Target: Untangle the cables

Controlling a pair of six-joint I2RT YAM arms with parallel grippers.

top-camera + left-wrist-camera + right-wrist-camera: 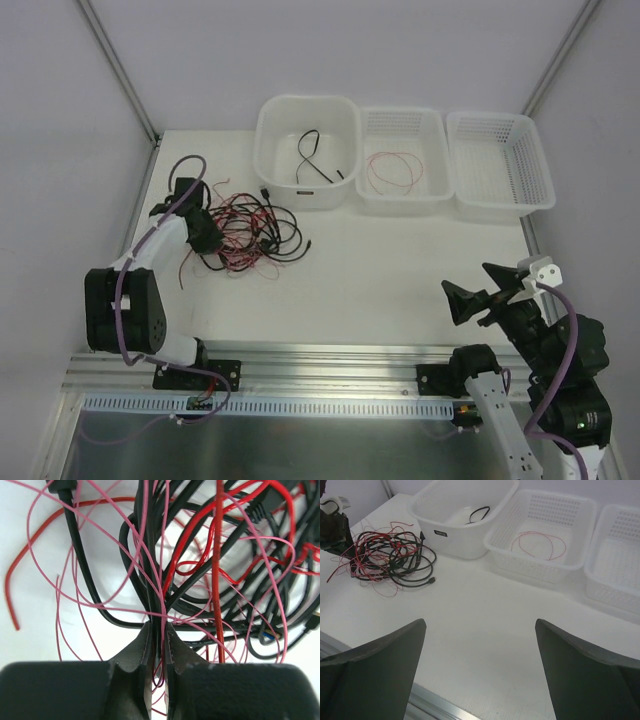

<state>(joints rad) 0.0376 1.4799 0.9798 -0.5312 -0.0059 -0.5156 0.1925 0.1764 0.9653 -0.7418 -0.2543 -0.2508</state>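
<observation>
Although 1 black cable [302, 160] already lies in the tub [308, 99] and 1 red wire [372, 170] in the middle basket [402, 110], most of the cables [250, 232] sit knotted on the worktop [380, 270] at the left, so I judge the job barely begun. From above, the right basket [490, 115] shows nothing inside, the left jaws are at the knot's left edge, and the right jaws are well apart from it.

From the left wrist, the left jaws are clenched on a bundle of thin pink wires and a black strand.

From the right wrist, the right jaws stand released, gripping nothing, with the heap far off at upper left.
</observation>
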